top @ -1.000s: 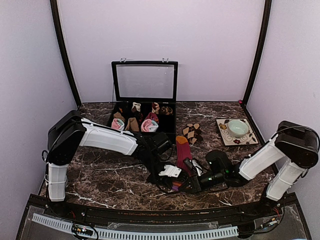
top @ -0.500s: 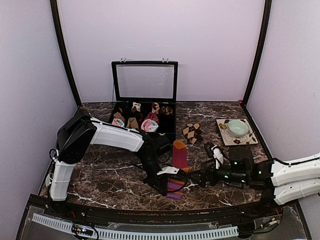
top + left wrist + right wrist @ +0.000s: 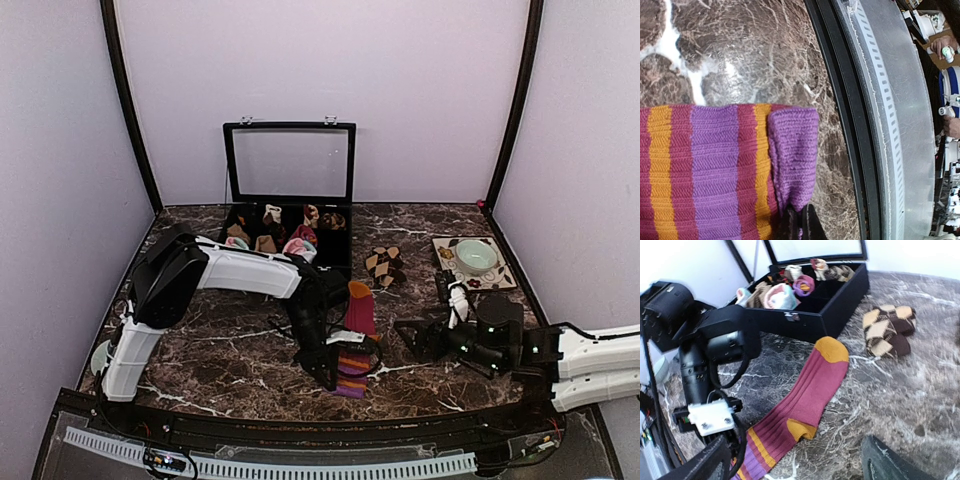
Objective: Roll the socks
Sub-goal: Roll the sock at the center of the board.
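The long magenta sock (image 3: 357,315) lies flat on the marble, its orange toe toward the box and its purple-and-orange striped cuff toward the near edge. My left gripper (image 3: 330,372) is at that cuff. In the left wrist view its fingers (image 3: 801,227) are shut on the folded purple cuff edge (image 3: 792,155). My right gripper (image 3: 428,318) is to the right of the sock and apart from it. It stands open with nothing between its fingers (image 3: 795,467), and the sock (image 3: 815,390) lies ahead of it. The brown-and-beige diamond socks (image 3: 384,265) (image 3: 887,330) lie further back.
An open black box (image 3: 340,262) (image 3: 825,322) with small sock rolls stands at the back, its glass lid upright. A patterned plate (image 3: 500,278) with a green bowl (image 3: 475,255) sits at the back right. The table's metal front rail (image 3: 900,125) runs just beyond the cuff.
My right gripper opened, let go of the sock and drew back to the right. My left gripper kept its hold on the cuff and shifted slightly. The sock now lies straighter.
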Motion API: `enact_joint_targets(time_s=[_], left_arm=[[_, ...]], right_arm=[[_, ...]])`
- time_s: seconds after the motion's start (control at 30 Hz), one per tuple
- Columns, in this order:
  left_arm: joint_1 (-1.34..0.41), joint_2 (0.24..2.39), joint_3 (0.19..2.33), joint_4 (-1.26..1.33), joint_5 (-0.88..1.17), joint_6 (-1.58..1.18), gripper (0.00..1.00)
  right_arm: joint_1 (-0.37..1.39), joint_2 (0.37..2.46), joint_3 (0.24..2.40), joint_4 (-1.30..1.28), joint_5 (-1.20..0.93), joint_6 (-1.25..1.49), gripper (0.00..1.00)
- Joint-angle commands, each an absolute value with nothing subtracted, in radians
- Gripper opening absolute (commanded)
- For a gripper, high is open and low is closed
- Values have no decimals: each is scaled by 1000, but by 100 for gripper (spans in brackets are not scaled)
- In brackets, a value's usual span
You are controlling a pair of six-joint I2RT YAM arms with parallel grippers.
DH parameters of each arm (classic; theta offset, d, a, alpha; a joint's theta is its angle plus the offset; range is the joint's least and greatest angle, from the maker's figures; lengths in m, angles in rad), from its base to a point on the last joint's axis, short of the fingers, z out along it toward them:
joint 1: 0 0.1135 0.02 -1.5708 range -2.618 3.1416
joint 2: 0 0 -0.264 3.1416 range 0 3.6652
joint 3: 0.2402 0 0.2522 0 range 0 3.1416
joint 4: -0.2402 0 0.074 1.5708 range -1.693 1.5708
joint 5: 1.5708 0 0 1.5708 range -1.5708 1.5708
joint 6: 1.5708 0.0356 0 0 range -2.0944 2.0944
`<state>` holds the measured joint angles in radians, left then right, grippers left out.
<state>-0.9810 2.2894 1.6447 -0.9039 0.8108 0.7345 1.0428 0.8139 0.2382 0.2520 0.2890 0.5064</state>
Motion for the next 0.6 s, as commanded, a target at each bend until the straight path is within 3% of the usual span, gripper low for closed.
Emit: enact_joint_targets(time_s=[0.0, 0.13, 0.33, 0.57], left_arm=[[-978, 2382, 1659, -946, 689, 703, 0], [-963, 2422, 1700, -989, 730, 691, 0], [-944, 2443, 1715, -1015, 773, 683, 0], [-937, 2463, 1723, -1018, 789, 669, 0]], right_arm=[[1146, 860, 264, 272, 316, 329, 78], [1311, 928, 273, 318, 397, 146, 59], [1512, 1041, 309, 359, 508, 9, 55], [1545, 1261, 406, 380, 412, -86, 43]])
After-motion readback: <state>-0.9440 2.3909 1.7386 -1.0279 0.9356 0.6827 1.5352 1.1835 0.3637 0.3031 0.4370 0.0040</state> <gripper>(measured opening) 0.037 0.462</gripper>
